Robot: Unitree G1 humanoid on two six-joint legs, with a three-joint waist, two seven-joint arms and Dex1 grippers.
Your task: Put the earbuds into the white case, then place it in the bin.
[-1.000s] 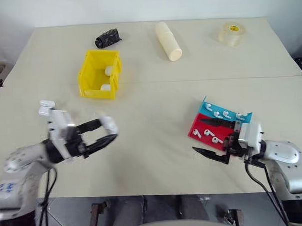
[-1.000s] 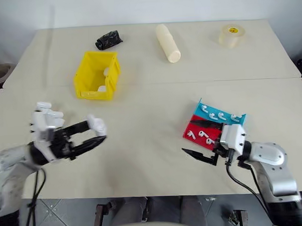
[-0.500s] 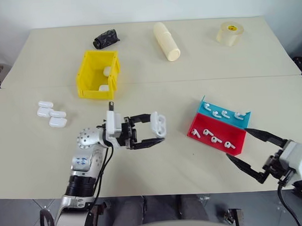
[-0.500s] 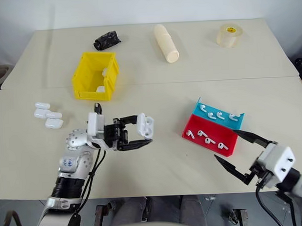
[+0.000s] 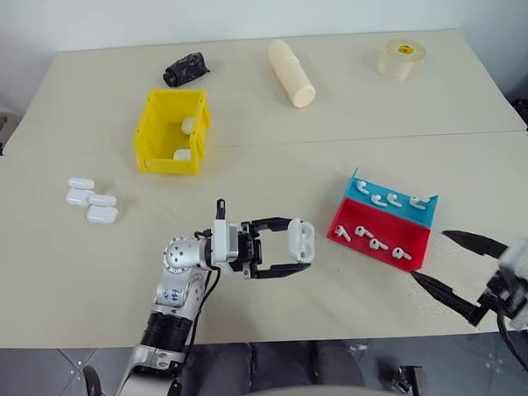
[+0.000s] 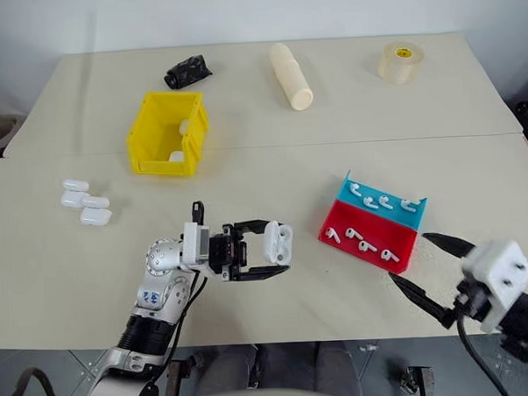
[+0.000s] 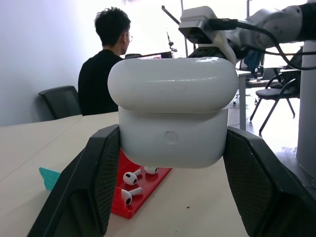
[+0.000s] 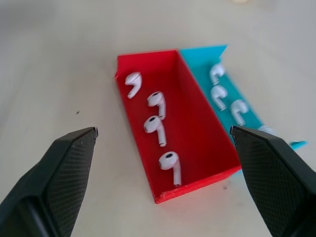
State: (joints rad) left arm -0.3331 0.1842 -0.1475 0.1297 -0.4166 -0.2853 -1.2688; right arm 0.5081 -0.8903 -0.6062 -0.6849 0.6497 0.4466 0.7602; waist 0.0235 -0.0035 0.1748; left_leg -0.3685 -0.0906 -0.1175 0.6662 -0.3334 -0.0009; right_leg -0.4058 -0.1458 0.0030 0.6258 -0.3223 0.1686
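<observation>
White case [image 5: 300,240] held above table [image 5: 261,119], just left of red tray [image 5: 381,236]; left gripper [image 5: 294,246] clamped on its sides. Case upright, lid hinged open; glossy, rounded plastic. Right gripper [image 5: 460,273] spread wide, empty, right of red tray. Earbuds [image 8: 159,124] lie stems-down in tray. Yellow bin [image 5: 173,130] well beyond, path unobstructed.

A black bundle [image 5: 186,68], cream roll [image 5: 293,72] and tape roll [image 5: 402,58] line the top; a person [image 7: 106,69] sits off the table's right side.
</observation>
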